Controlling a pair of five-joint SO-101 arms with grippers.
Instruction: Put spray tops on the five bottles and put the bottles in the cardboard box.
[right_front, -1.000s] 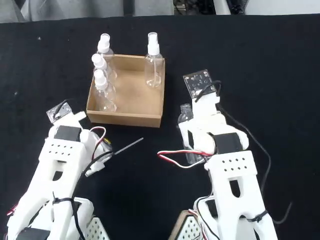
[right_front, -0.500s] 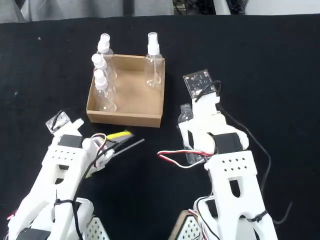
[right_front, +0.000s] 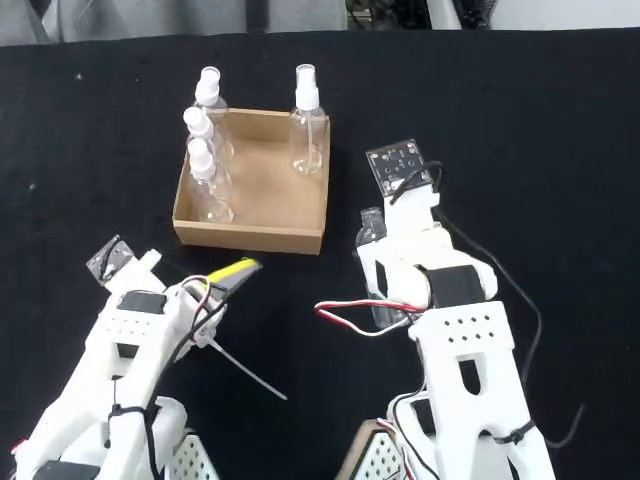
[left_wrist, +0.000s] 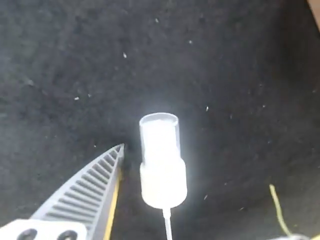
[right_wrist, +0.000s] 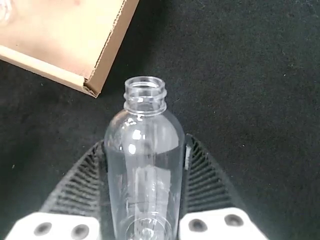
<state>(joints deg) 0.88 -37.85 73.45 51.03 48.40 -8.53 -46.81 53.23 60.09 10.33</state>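
Observation:
My right gripper (right_wrist: 145, 160) is shut on a clear bottle (right_wrist: 144, 145) with an open neck, held upright just right of the cardboard box (right_front: 250, 238); the same bottle (right_front: 369, 232) shows in the high view. My left gripper (right_front: 222, 290) hangs in front of the box, open over a white spray top (left_wrist: 161, 165). One ribbed finger (left_wrist: 87, 192) lies beside the top. Its thin dip tube (right_front: 250, 372) points toward the table's front. Several bottles with spray tops stand in the box, three along its left wall (right_front: 208, 185) and one at the far right corner (right_front: 308, 130).
Black cloth (right_front: 540, 150) covers the whole table, with free room on it to the right of the right arm and left of the box. The box's corner (right_wrist: 92, 87) lies close to the held bottle.
The left gripper has moved slightly to the right and turned. The spray top's tube swung from pointing right, toward the box, to pointing down toward the front. The right arm kept still.

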